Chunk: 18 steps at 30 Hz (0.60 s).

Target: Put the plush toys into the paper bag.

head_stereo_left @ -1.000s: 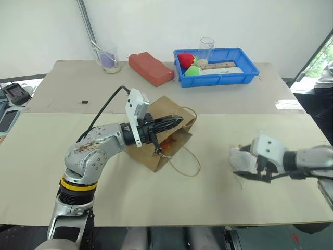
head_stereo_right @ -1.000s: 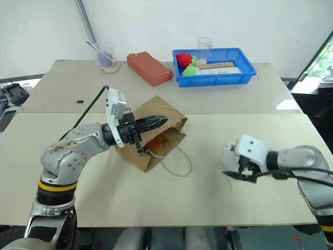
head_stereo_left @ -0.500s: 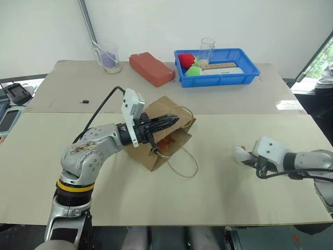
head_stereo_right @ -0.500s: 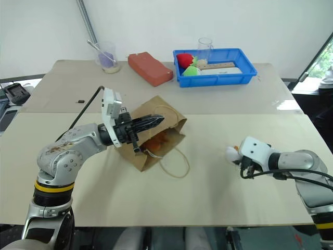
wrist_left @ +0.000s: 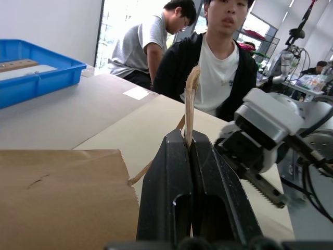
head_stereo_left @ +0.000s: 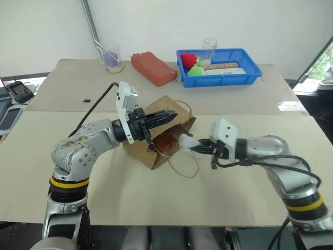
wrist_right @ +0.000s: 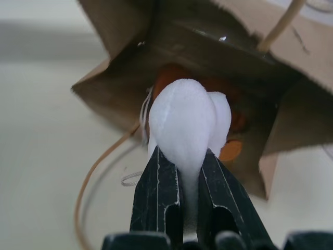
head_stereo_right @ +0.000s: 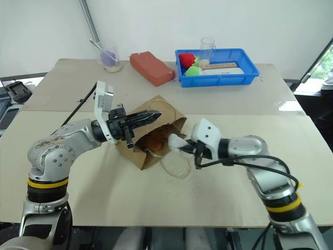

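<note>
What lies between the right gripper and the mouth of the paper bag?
The white plush toy, clamped in the right gripper, fills that stretch before the paper bag; the right wrist view shows it best.

Beige table carries paper bag on its side mid-table, red block, blue tray and clear cup along far edge

We see a robotics lab: a broad beige bench against a bare white wall, a blue parts tray at its far edge, handheld devices off its left end, and two people beyond it near shelving and another robot arm.
</note>
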Motion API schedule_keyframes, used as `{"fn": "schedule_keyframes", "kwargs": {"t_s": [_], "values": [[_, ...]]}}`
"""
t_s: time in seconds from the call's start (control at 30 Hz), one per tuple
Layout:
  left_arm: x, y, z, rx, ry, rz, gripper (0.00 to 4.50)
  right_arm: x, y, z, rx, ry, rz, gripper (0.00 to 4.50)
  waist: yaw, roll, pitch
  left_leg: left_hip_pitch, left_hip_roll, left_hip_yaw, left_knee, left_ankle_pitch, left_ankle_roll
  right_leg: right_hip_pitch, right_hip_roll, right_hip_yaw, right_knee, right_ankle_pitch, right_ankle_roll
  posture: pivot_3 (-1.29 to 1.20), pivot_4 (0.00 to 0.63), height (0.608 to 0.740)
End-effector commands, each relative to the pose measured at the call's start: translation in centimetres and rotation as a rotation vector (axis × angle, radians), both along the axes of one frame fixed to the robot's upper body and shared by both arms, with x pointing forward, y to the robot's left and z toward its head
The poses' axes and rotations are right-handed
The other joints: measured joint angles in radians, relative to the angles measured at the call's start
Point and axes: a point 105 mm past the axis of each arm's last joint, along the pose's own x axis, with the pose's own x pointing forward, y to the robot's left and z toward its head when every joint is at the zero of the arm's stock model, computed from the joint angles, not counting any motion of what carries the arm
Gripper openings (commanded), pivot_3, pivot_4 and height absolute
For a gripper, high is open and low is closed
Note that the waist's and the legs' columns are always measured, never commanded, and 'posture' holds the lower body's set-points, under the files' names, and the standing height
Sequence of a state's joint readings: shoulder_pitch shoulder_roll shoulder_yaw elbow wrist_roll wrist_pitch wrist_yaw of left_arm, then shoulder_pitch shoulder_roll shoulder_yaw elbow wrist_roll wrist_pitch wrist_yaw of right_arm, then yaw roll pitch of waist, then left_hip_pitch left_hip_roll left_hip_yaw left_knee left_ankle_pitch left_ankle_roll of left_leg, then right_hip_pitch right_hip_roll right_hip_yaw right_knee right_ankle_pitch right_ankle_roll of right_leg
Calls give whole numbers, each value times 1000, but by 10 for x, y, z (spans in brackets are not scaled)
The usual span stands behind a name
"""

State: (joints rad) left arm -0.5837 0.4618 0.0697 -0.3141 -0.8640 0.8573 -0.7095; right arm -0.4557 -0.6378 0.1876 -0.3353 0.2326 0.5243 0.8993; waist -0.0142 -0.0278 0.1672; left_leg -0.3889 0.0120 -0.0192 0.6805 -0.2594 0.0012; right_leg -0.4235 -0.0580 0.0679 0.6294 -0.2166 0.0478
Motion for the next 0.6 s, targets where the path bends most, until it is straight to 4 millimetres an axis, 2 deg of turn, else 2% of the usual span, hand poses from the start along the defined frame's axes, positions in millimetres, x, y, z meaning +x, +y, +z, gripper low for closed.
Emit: {"fn": "schedule_keyframes", "kwargs": {"t_s": [0.03,0.23,0.47,0.5,0.57,0.6], "values": [[-7,0,14,-10,-48,-17,0,8,12,9,21,-93,-1,18,0,0,0,0,0,0,0,0,0,0,0,0,0,0,0,0,150,740],[-10,2,15,-12,-42,-25,0,28,32,9,39,-205,-40,18,-5,0,0,0,1,0,0,0,0,-1,1,0,1,0,0,0,150,740],[-12,3,17,-20,-30,-31,0,47,38,10,111,-249,-154,18,-6,0,0,0,0,0,0,0,0,-1,0,0,1,0,0,0,150,740],[-12,3,17,-21,-28,-30,0,48,39,8,110,-247,-159,925,-6,0,0,0,0,0,0,0,0,-1,0,0,1,0,0,0,150,740],[-11,3,18,-26,-27,-29,0,50,40,5,107,-240,-175,1542,-6,0,0,0,0,-1,0,0,0,-1,0,0,1,0,-1,0,150,740],[-11,3,18,-30,-26,-28,0,51,41,3,105,-239,-186,2024,-6,0,0,0,0,-1,0,0,0,-1,0,0,1,0,-1,0,150,740]]}}
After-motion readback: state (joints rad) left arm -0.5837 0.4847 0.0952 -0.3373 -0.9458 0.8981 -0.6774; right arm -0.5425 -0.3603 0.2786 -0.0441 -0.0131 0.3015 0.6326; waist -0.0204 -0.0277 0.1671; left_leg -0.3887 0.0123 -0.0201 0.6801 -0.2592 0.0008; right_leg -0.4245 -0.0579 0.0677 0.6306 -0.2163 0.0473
